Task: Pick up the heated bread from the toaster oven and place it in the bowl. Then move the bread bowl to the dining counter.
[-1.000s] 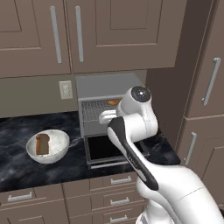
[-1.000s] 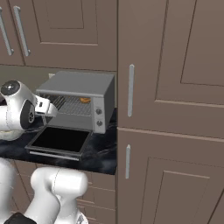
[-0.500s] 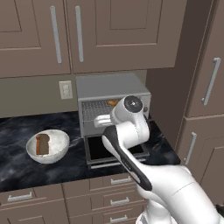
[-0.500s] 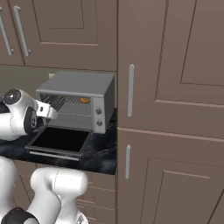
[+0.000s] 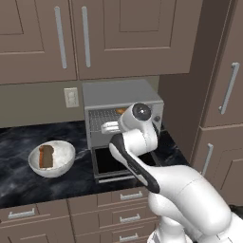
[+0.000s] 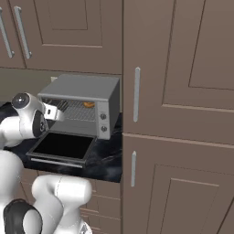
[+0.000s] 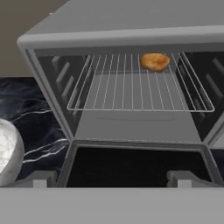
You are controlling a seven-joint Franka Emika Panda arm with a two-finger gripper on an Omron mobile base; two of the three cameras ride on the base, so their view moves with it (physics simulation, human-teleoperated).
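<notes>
The toaster oven stands open on the black marble counter, its dark-glass door dropped flat toward the robot. The heated bread is not yet picked up: it lies on the wire rack, far back, at about 1 o'clock from the rack's centre in the hand view. The end effector hovers in front of the oven mouth over the lowered door, its fingertips spread wide with nothing between them, well short of the bread.

The bowl sits on the counter at 9 o'clock from the oven, near it but apart. A darker brown slice of bread stands upright inside it; the bun is not there.

So, by my reading, only the opening of the oven is settled. Reaching deep onto the rack, gripping the bun, dropping it in the bowl and carrying that bowl off to the dining counter all remain.
</notes>
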